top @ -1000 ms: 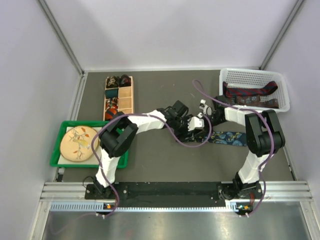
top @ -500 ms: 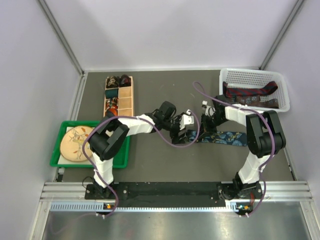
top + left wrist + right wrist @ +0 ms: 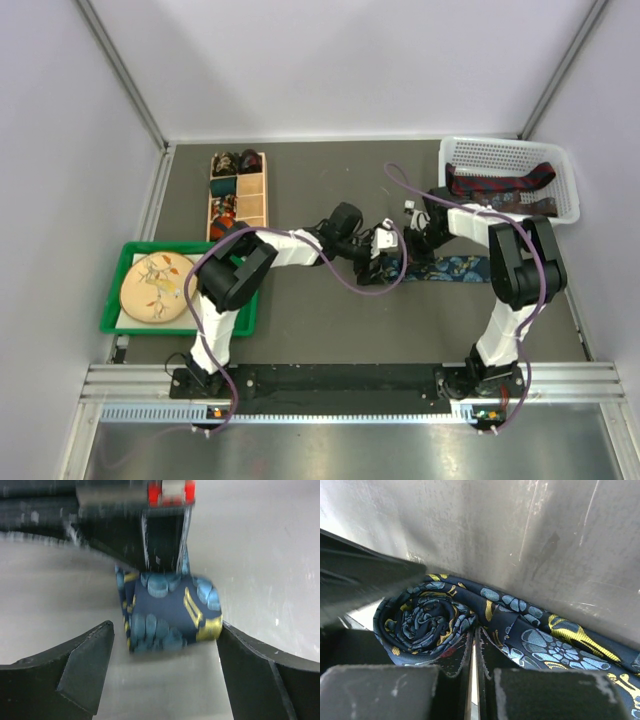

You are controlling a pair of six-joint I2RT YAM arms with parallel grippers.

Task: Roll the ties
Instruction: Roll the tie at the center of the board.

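Left jaws, wide apart, flank the tightly coiled floral tie (image 3: 167,615); right jaws pressed shut against it.

**Three Cameras, One Shared Roll**

The top external view looks steeply down from above and behind the arm bases, taking in the whole table (image 3: 320,330). Both wrist cameras sit low and very close, facing the blue tie (image 3: 167,612) mid-table from opposing sides.

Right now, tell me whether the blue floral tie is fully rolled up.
No, a flat stretch of the blue floral tie trails away from its coiled end.
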